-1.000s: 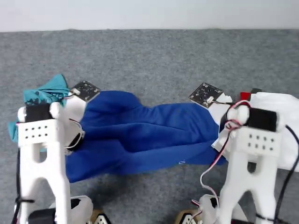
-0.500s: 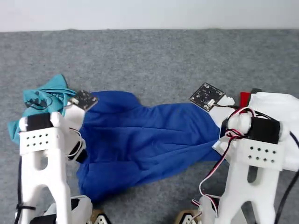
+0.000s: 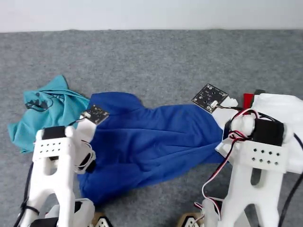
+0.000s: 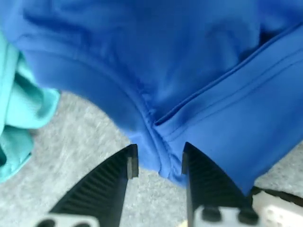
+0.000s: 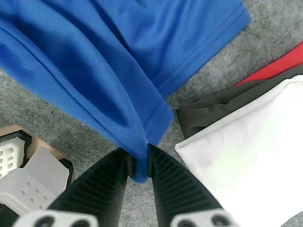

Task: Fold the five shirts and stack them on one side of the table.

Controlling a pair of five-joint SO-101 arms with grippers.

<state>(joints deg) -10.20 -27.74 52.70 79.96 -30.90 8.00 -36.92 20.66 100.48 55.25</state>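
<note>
The right gripper [image 5: 138, 165] is pinched shut on a corner of the blue shirt [image 3: 151, 137]. The left gripper [image 4: 158, 163] is part-open, astride its hem. The garment lies near centre on the grey table [image 3: 151, 61], with the teal shirt [image 3: 42, 111] at left and the white folded shirt [image 3: 279, 106] at right. A white wall [image 3: 151, 14] stands beyond.

Left arm [image 3: 52, 149] and right arm [image 3: 259, 152]: white printed shells, each with a plate of small round holes and a black servo block. Red/white/black wire bundle [image 3: 233, 127] runs down the right one; small dark square boards at the wrists, left board [image 3: 96, 114], right board [image 3: 209, 98]. Left gripper [image 4: 158, 161] and right gripper [image 5: 138, 163]: black ribbed fingers, white bases.
</note>
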